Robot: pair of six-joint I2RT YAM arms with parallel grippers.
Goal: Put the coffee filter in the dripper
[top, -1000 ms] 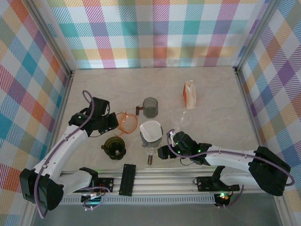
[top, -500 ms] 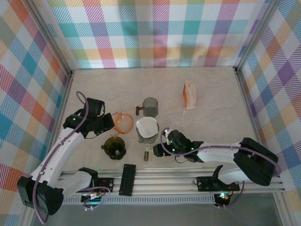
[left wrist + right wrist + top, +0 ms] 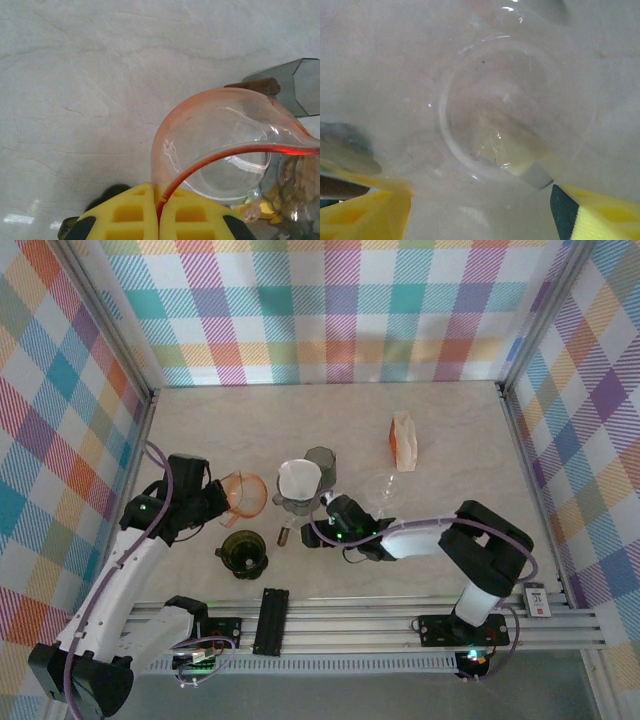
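I am clamping my left pincer (image 3: 214, 502) fully closed on the rim of the orange dripper (image 3: 244, 492), left of centre in the overhead view. In the left wrist view the yellow fingers (image 3: 130, 217) are meeting at the bottom edge with the orange rim (image 3: 215, 150) pinched between them.

I am spreading my right pincer (image 3: 316, 523) wide and clasping the dripper (image 3: 291, 503) near the middle of the frame. In the right wrist view its hazy wall (image 3: 495, 125) is sitting between my two fingers (image 3: 365, 215) (one in each bottom corner), and its brown handle is showing just above the lower-left one.

The filter (image 3: 299, 478) is sitting white and open inside that dripper, which is leaning over the worktop (image 3: 450, 430), just left of the grey cup (image 3: 323, 464). A green dripper (image 3: 243, 550) is standing below the orange one, and a clear one (image 3: 386, 489) to the right of my right pincer.
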